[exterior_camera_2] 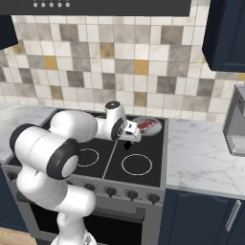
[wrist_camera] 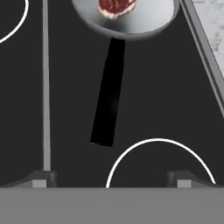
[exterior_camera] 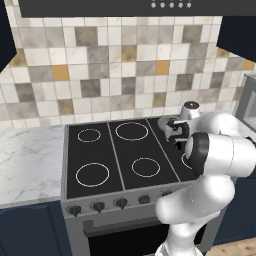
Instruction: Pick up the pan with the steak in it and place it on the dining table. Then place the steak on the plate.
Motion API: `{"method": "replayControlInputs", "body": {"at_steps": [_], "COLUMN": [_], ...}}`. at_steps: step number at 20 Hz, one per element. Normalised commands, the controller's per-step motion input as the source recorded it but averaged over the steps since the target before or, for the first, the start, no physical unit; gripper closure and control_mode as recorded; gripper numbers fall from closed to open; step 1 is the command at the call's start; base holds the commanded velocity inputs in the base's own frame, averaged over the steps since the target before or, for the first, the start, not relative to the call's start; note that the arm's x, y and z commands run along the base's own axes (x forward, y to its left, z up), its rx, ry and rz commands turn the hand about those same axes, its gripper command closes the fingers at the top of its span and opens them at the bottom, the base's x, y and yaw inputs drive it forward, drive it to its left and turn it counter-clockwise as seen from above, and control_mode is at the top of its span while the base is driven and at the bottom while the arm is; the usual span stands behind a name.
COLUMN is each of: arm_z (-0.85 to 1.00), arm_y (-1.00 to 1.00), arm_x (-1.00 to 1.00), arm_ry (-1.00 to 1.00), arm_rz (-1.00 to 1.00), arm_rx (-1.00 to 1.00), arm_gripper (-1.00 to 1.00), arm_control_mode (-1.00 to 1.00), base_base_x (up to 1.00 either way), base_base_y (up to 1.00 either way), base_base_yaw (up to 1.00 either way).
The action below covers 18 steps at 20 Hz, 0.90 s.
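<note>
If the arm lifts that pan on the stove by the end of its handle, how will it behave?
The pan will probably sag bowl-down, since its round metal bowl sits far from the tip of the long thin handle. The steak lies loose off-centre and may slide if it tilts. The smooth narrow handle could twist between the jaws.

Grey metal pan (wrist_camera: 144, 19), matt black handle (wrist_camera: 109, 98)

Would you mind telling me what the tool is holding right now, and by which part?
Nothing: the tool is open above the pan's handle.
</note>
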Motion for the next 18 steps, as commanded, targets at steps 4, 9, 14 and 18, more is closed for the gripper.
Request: {"method": "replayControlInputs", "body": {"at_steps": [4, 9, 14, 18], "arm_z": [-0.10, -0.34, -0.33, -0.35], "arm_y": [-0.03, -0.07, -0.12, -0.11], "arm_x": [0.22, 0.48, 0.46, 0.42], "arm_ry": [-0.01, 0.00, -0.02, -0.03], "arm_rz": [0.00, 0.00, 0.00, 0.00], "arm_rx": [0.00, 0.00, 0.02, 0.02], "arm_gripper": [-1.00, -1.00, -1.00, -1.00], "arm_control_mode": [-1.00, -1.00, -1.00, -1.00], "base_base_x": [0.00, 0.00, 0.00, 0.00], "base_base_y": [0.00, 0.00, 0.00, 0.00], "base_base_yaw": [0.00, 0.00, 0.00, 0.00]}}
